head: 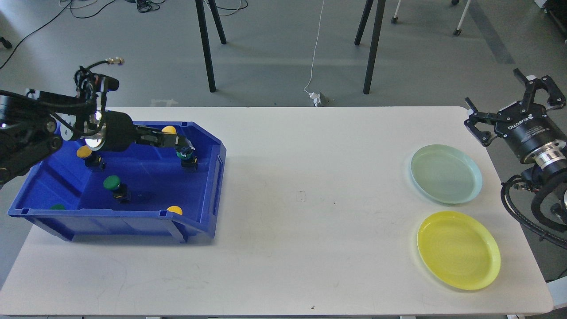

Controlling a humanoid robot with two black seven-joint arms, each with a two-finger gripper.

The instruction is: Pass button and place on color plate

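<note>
My left gripper (173, 138) is raised over the back of the blue bin (208, 186) and is shut on a yellow button (168, 130). Just below its fingertips a green button (186, 156) stands on the bin floor, partly hidden. More buttons lie in the bin: yellow (84, 152), green (112, 181), yellow (174, 209) and green (56, 207). The pale green plate (445, 174) and the yellow plate (459, 249) sit empty at the table's right. My right gripper (493, 87) is open and empty, above the table's right edge behind the pale green plate.
The white table (301, 195) carries only the bin and the two plates. Black stand legs (206, 44) and a white cable (315, 53) are on the floor behind the table.
</note>
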